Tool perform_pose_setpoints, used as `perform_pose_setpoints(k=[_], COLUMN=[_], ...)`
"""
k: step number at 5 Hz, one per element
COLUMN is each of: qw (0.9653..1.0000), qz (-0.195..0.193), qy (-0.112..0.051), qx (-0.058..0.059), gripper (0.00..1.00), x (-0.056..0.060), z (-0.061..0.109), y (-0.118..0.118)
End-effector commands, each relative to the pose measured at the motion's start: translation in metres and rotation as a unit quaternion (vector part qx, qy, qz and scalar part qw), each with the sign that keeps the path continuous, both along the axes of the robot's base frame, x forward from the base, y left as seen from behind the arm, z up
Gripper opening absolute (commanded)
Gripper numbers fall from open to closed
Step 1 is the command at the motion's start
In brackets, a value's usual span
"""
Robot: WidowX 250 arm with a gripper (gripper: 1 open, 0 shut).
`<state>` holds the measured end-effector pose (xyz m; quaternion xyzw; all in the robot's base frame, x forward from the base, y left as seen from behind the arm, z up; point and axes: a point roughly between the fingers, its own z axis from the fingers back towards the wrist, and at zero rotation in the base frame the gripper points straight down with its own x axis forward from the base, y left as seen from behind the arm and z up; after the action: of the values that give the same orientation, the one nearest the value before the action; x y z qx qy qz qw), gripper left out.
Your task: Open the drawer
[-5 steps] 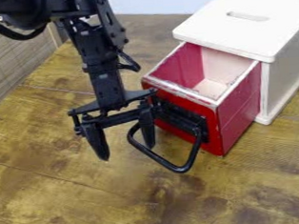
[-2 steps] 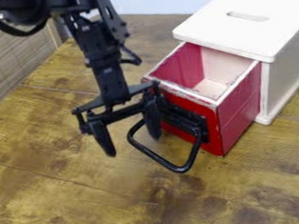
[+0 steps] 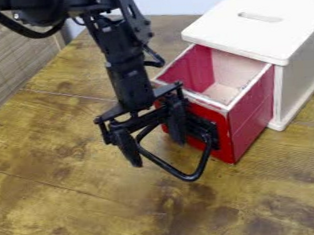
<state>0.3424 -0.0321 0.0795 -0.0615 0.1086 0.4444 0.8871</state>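
On the counter (image 3: 72, 210), red drawer (image 3: 215, 104) sits well out of the white cabinet (image 3: 283, 42), pale inside showing: opening looks essentially done. Jaws (image 3: 153, 130) spread wide, gripping nothing, one finger inside the wire loop handle (image 3: 183, 160); next is closing the jaws around it.

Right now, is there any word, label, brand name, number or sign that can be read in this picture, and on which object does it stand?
None: no text shows on the red drawer, the white cabinet, the wooden table or the arm's fingers.
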Motion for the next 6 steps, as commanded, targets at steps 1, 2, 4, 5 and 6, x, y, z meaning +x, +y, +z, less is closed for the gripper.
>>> perform_pose_setpoints(k=[1, 2, 4, 5, 6], qw=[0.9984, 0.9981, 0.9973, 0.9972, 0.9972], qz=[0.024, 0.017, 0.005, 0.004, 0.006], qy=[-0.051, -0.057, -0.065, -0.066, -0.067], qx=[0.007, 0.017, 0.035, 0.035, 0.032], gripper=[1.00, 1.00, 1.00, 1.00, 1.00], x=[0.006, 0.005, 0.001, -0.004, -0.006], z=[0.021, 0.012, 0.008, 0.018, 0.029], y=[-0.020, -0.020, -0.031, -0.039, -0.045])
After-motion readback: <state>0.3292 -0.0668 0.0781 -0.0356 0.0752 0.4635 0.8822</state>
